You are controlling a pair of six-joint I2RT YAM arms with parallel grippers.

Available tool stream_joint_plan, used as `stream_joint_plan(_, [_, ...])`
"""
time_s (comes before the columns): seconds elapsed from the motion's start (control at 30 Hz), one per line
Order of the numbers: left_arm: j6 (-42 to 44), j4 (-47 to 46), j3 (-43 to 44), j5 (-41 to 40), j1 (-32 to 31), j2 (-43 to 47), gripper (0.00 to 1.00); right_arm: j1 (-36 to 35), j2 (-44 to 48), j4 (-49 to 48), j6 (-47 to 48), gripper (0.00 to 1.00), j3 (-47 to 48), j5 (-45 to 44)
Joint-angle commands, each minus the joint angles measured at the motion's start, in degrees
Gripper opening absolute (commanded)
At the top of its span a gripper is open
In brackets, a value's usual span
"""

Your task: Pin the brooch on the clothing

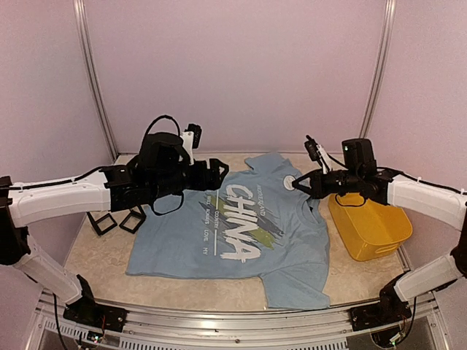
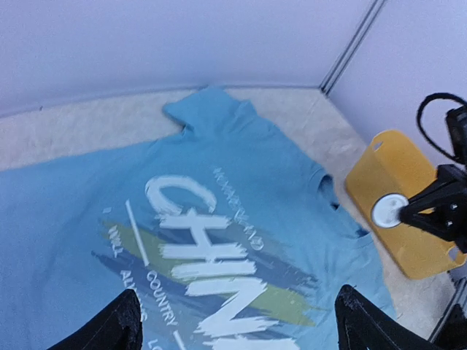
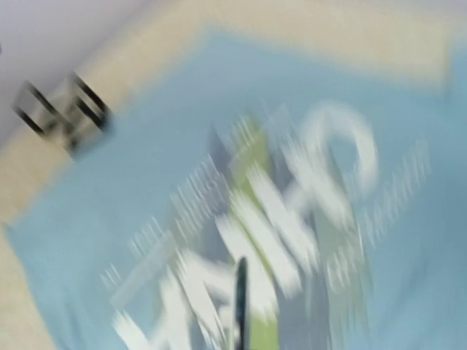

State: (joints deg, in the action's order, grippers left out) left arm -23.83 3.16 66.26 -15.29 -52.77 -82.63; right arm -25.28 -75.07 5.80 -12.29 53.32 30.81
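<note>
Beige tabletop point(image 1: 95, 255); right-wrist view smeared. The outstretched right gripper point(image 1: 296, 183) pinches a round pale brooch point(image 1: 290, 182) over the light blue T-shirt point(image 1: 219, 248); left gripper point(image 1: 220, 172) spread.

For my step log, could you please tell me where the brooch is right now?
In the top view, the brooch is held in the right gripper on the right side, by the T-shirt's collar and shoulder, just left of the yellow bin.
</note>
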Motion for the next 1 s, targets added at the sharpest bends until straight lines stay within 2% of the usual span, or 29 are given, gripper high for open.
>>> stream_joint_plan(0.0, [-13.78,6.25,-9.24,-0.38,1.14,-6.41,0.86,1.19,-1.80,-5.10,-4.25,0.00,-8.34,-4.12])
stream_joint_plan(0.2, [-18.00,7.57,-15.31,-2.69,1.37,-12.50,0.81,1.55,-4.56,-7.12,-3.90,0.00,-14.52,-5.01])
stream_joint_plan(0.33, [-19.65,10.86,-15.63,-5.19,2.72,-14.29,0.77,1.59,-4.38,-6.16,-2.78,0.00,-15.87,-6.55])
stream_joint_plan(0.4, [-10.80,7.87,-11.36,-6.65,-1.42,-13.99,0.69,1.55,-3.86,-6.20,-2.37,0.00,-16.47,-6.95])
stream_joint_plan(0.47, [6.32,3.71,-3.91,-6.32,-9.94,-15.03,0.72,1.59,-3.30,-7.14,-1.92,0.00,-17.10,-7.16])
stream_joint_plan(0.53, [20.94,2.81,3.77,1.81,-15.30,-19.18,0.77,1.55,-3.28,-7.86,-1.36,0.00,-17.45,-7.67])
stream_joint_plan(0.57, [23.56,3.27,6.56,4.73,-16.01,-22.09,0.77,1.53,-3.43,-7.86,-1.00,0.00,-17.42,-7.80])
stream_joint_plan(0.67, [25.75,6.88,14.62,8.88,-14.97,-31.41,0.72,1.55,-3.85,-7.72,-0.71,0.00,-16.82,-8.45])
stream_joint_plan(0.77, [28.04,6.51,17.84,9.15,-14.98,-38.09,0.71,1.71,-3.61,-8.47,-1.02,0.00,-16.76,-8.20])
stream_joint_plan(0.87, [29.83,6.51,21.26,9.08,-14.70,-41.38,0.70,1.64,-3.99,-9.35,-1.10,0.00,-16.67,-7.20])
stream_joint_plan(0.97, [30.13,8.74,24.49,9.04,-14.15,-44.28,0.64,1.67,-4.64,-9.81,-1.06,0.00,-16.66,-6.47])
